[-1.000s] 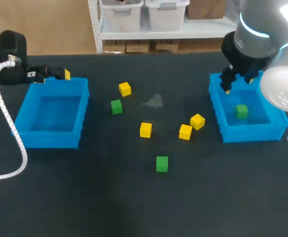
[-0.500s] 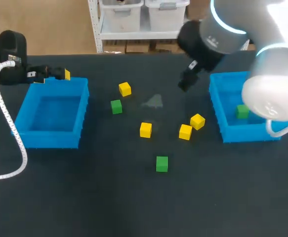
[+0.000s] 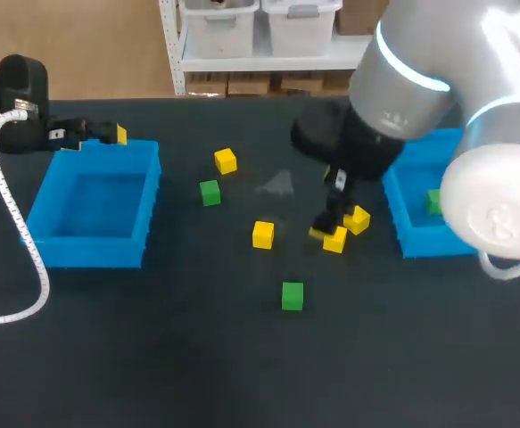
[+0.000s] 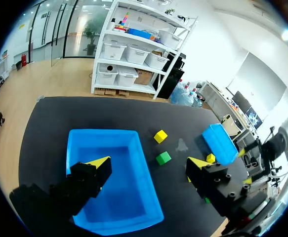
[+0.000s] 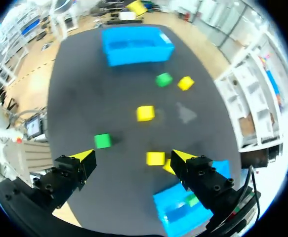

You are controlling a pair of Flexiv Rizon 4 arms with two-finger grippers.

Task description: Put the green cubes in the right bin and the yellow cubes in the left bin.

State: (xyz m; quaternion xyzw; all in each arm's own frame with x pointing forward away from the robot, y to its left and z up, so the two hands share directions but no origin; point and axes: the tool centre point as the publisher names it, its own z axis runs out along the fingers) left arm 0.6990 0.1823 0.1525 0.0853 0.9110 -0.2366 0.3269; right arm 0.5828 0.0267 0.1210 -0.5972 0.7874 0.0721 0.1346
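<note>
My right gripper point(image 3: 329, 227) hangs open above a pair of yellow cubes point(image 3: 335, 239) point(image 3: 358, 219) just left of the right bin point(image 3: 413, 234). In the right wrist view one of them, a yellow cube point(image 5: 155, 158), shows below the open right gripper point(image 5: 133, 157). A green cube point(image 3: 434, 201) lies inside the right bin. Loose on the table are two more yellow cubes point(image 3: 226, 160) point(image 3: 262, 234) and two green cubes point(image 3: 210, 192) point(image 3: 293, 295). My left gripper point(image 3: 99, 134) stands open at the far rim of the left bin point(image 3: 94, 241), empty-handed, seen too as the left gripper point(image 4: 148, 165) over the left bin point(image 4: 109, 143).
The white coiled cable point(image 3: 14, 241) of my left arm runs along the table left of the left bin. The right arm's thick body point(image 3: 474, 178) covers much of the right bin.
My right arm has swung left from over the right bin and come over the pair of yellow cubes. The left arm has not moved.
</note>
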